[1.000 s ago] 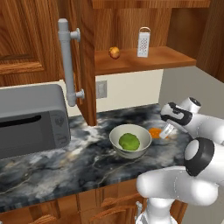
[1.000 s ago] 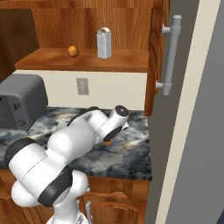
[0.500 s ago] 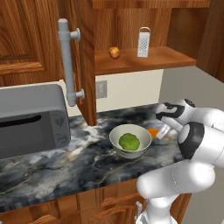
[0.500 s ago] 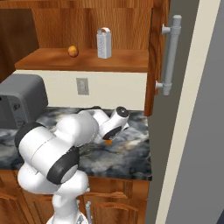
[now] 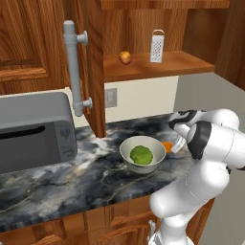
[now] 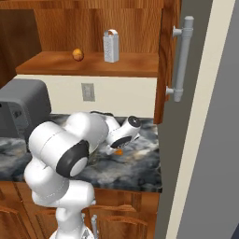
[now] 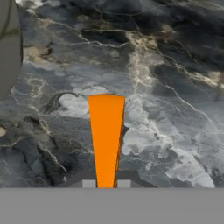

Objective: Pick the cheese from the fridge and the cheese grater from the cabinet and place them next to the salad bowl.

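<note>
The cheese (image 7: 106, 135) is a bright orange wedge held between my gripper's (image 7: 106, 183) fingertips, just above the dark marble counter (image 7: 166, 87). In the left base view the cheese (image 5: 167, 145) hangs close to the right of the salad bowl (image 5: 125, 149), an off-white bowl with a green leafy ball, with my gripper (image 5: 173, 145) shut on it. From the right base view, the cheese (image 6: 119, 151) peeks out under the gripper (image 6: 115, 149). The cheese grater (image 5: 157, 46) (image 6: 110, 46) stands upright on the open cabinet's shelf (image 5: 167, 64). The fridge's grey side (image 6: 210, 116) rises at the counter's right end.
A grey microwave (image 5: 33, 129) takes up the counter's left. The open cabinet door with its thick grey bar handle (image 5: 74, 72) hangs above the counter left of the bowl. A round yellow-orange fruit (image 5: 125, 57) lies on the shelf beside the grater. The bowl's edge (image 7: 8, 48) shows in the hand view.
The arm's elbow and upper links have swung round over the counter's right end. The hand has edged slightly left and kept the cheese beside the bowl.
</note>
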You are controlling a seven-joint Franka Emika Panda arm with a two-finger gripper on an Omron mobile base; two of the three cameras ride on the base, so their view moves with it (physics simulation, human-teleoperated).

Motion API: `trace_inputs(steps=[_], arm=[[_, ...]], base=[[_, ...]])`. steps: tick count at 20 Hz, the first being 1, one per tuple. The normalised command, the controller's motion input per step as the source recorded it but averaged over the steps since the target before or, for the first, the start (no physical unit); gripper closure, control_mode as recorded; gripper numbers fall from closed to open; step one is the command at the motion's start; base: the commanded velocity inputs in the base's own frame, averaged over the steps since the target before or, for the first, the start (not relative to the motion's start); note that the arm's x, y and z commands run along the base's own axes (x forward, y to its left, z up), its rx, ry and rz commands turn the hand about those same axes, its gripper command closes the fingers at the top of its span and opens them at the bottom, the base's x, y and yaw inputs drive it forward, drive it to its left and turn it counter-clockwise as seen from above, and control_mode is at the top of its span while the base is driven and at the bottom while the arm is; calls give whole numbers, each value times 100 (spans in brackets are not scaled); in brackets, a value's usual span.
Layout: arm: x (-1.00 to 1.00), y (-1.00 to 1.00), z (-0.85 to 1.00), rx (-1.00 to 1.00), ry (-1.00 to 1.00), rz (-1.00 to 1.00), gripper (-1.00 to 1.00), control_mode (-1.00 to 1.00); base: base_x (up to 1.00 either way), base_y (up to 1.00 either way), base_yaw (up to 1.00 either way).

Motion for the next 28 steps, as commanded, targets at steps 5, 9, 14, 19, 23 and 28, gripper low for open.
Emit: trace_inputs(steps=[5,9,14,19,23,28], arm=[[1,1,-20,0,0,3,100,-100],[0,0,0,0,0,0,-100,-100],[0,0,0,0,0,0,-100,-100],[-6,0,0,0,0,-1,-100,-100],[-29,17,3,0,0,-5,-100,-100],[-24,33,15,0,-3,-1,-100,-100]], base=[[0,0,0],[0,0,0],[0,0,0],[0,0,0],[0,0,0],[0,0,0]])
